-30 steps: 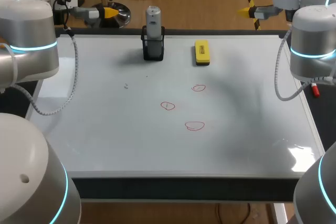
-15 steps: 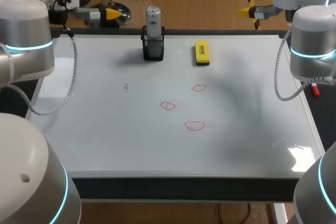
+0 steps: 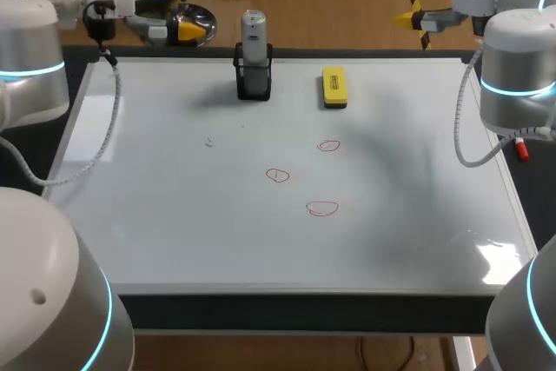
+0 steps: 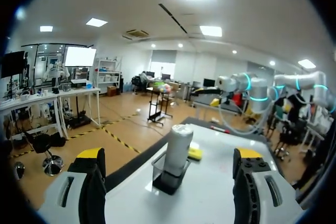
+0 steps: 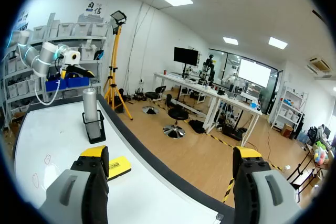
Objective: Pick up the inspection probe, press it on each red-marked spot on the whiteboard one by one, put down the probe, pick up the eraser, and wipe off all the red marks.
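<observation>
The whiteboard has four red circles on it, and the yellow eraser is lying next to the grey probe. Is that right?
Not quite. The head view shows three red marks on the whiteboard, not four. The yellow eraser does lie next to the grey probe.

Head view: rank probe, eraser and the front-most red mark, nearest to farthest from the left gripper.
1. Probe, upright in its stand, beside the left gripper.
2. Eraser, farther right near the back edge.
3. Front-most red mark, mid-board.
</observation>
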Robot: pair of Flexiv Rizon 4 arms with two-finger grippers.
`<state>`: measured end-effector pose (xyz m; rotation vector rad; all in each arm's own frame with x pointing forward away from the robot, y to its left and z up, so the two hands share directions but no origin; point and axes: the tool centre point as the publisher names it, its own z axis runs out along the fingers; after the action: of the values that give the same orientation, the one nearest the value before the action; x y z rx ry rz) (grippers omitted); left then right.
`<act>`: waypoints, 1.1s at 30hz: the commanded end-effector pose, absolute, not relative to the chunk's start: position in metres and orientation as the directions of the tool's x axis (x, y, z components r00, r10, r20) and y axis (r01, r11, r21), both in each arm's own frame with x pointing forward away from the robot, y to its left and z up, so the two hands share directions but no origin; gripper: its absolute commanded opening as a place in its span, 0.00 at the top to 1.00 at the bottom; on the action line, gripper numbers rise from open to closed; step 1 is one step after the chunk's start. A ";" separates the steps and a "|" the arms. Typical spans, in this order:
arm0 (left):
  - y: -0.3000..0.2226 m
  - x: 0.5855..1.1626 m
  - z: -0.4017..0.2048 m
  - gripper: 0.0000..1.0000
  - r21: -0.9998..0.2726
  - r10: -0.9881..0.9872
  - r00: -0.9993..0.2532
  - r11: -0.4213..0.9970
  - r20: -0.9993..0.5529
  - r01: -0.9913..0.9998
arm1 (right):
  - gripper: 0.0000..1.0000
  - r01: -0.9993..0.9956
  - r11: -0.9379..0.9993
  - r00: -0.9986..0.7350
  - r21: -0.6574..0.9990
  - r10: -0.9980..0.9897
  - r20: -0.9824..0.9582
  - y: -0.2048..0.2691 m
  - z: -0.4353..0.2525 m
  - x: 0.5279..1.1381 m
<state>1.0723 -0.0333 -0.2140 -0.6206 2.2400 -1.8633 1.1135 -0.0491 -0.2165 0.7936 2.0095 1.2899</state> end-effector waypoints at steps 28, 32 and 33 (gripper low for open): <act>-0.120 1.052 -0.260 0.00 -0.985 -0.075 -0.984 0.055 0.159 -0.164 | 0.00 0.157 0.345 -0.632 0.925 0.755 -0.174 -0.049 -0.216 1.114; -0.129 1.054 -0.268 0.00 -0.987 -0.065 -0.986 0.041 0.152 -0.155 | 0.00 0.157 0.345 -0.632 0.925 0.755 -0.174 -0.049 -0.216 1.114; -0.131 1.055 -0.269 0.00 -0.987 -0.062 -0.986 0.040 0.152 -0.155 | 0.00 0.157 0.345 -0.632 0.925 0.755 -0.174 -0.049 -0.216 1.114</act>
<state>1.0470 -0.1245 -0.2607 -0.2579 2.3232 -2.1825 1.1135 -0.0491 -0.2165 0.7935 2.0095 1.2898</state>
